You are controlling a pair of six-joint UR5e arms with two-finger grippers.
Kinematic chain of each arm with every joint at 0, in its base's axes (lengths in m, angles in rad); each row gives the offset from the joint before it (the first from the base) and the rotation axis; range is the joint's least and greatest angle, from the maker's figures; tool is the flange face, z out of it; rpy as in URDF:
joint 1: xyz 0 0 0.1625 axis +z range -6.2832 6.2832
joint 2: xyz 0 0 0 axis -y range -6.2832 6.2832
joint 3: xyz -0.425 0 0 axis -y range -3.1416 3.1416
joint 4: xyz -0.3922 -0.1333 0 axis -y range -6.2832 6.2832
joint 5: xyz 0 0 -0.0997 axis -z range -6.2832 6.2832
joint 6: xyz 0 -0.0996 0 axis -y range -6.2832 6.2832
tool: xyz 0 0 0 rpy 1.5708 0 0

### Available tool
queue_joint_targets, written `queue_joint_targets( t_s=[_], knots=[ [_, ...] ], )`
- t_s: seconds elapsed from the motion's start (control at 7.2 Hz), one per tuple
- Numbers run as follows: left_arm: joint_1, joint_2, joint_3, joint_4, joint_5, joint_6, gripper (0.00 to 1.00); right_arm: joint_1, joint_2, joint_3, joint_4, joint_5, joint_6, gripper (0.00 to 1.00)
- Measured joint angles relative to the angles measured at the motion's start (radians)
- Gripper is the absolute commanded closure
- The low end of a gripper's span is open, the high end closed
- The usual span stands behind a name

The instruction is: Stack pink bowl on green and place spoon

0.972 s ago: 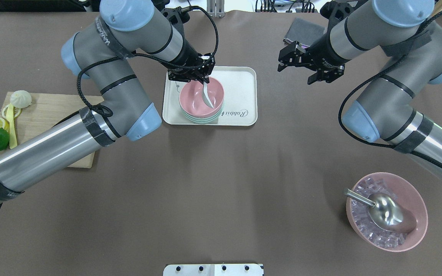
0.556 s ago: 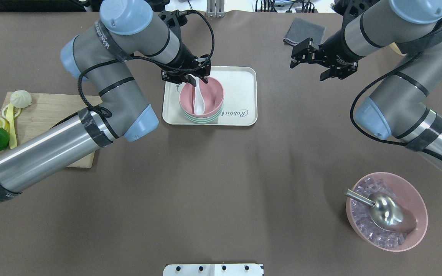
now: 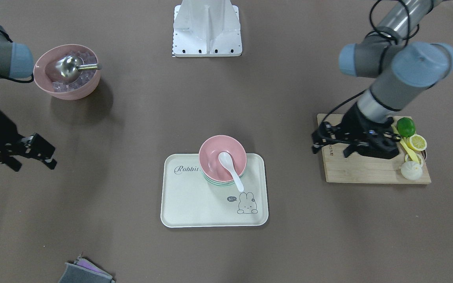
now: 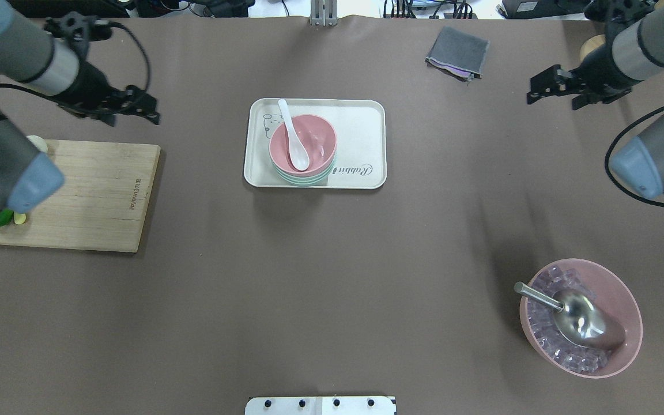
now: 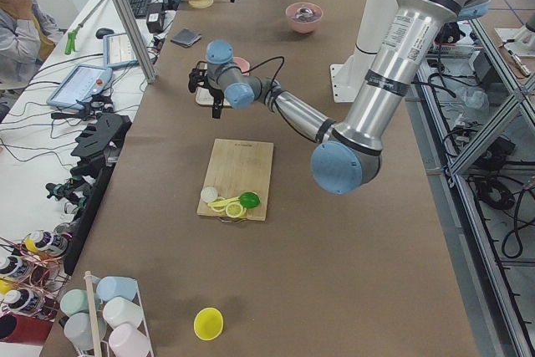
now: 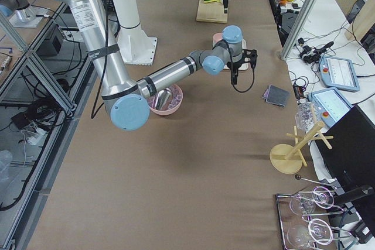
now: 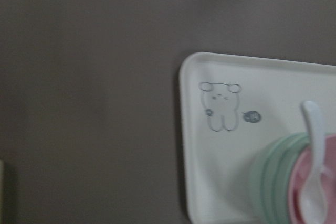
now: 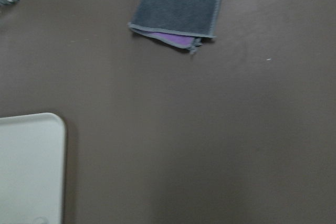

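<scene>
The pink bowl [image 4: 314, 144] sits nested on the stack of green bowls [image 4: 303, 180] on the white rabbit tray [image 4: 361, 132]. A white spoon [image 4: 293, 138] lies in the pink bowl, its handle leaning over the far rim. My left gripper [image 4: 146, 109] is open and empty, far left of the tray, above the board's far edge. My right gripper [image 4: 531, 92] is open and empty, far right of the tray. In the front view the bowl [image 3: 212, 153], the spoon [image 3: 230, 169] and both grippers, left [image 3: 316, 142] and right [image 3: 47, 155], show the same. The left wrist view shows the spoon [image 7: 315, 182] in the bowl.
A wooden cutting board [image 4: 78, 196] with lime and lemon pieces lies at the left. A pink bowl of ice [image 4: 626, 305] with a metal scoop [image 4: 574, 317] stands at the front right. A folded grey cloth [image 4: 457, 52] lies at the back right.
My left gripper has let go of the spoon, which now rests in the pink bowl, and has pulled away to the left. My right arm has drawn back to the right.
</scene>
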State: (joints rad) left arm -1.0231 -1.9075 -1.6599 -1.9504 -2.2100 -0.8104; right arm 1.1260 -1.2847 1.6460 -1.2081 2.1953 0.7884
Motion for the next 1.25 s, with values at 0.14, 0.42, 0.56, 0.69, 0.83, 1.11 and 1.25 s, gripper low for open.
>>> queue_joint_targets(
  t_s=[0.14,0.42,0.56,0.69,0.83,1.11,1.25],
  knots=[
    [-0.078,0.114,-0.023,0.016,-0.007,0.176,0.02,0.071,-0.027,-0.053,-0.014,0.023,-0.167,0.00],
    [-0.246,0.225,-0.033,0.157,-0.048,0.472,0.02,0.216,-0.039,-0.173,-0.076,0.087,-0.479,0.00],
    [-0.325,0.251,-0.034,0.250,-0.076,0.599,0.02,0.270,-0.038,-0.215,-0.124,0.109,-0.600,0.00],
    [-0.396,0.279,-0.034,0.299,-0.088,0.707,0.02,0.305,-0.036,-0.233,-0.182,0.118,-0.680,0.00],
    [-0.466,0.298,-0.033,0.329,-0.094,0.779,0.02,0.335,-0.033,-0.240,-0.243,0.121,-0.760,0.00],
    [-0.511,0.329,-0.033,0.343,-0.099,0.819,0.02,0.376,-0.016,-0.266,-0.306,0.112,-0.882,0.00],
    [-0.514,0.330,-0.032,0.341,-0.099,0.819,0.02,0.391,-0.009,-0.273,-0.315,0.113,-0.901,0.00]
  ],
)
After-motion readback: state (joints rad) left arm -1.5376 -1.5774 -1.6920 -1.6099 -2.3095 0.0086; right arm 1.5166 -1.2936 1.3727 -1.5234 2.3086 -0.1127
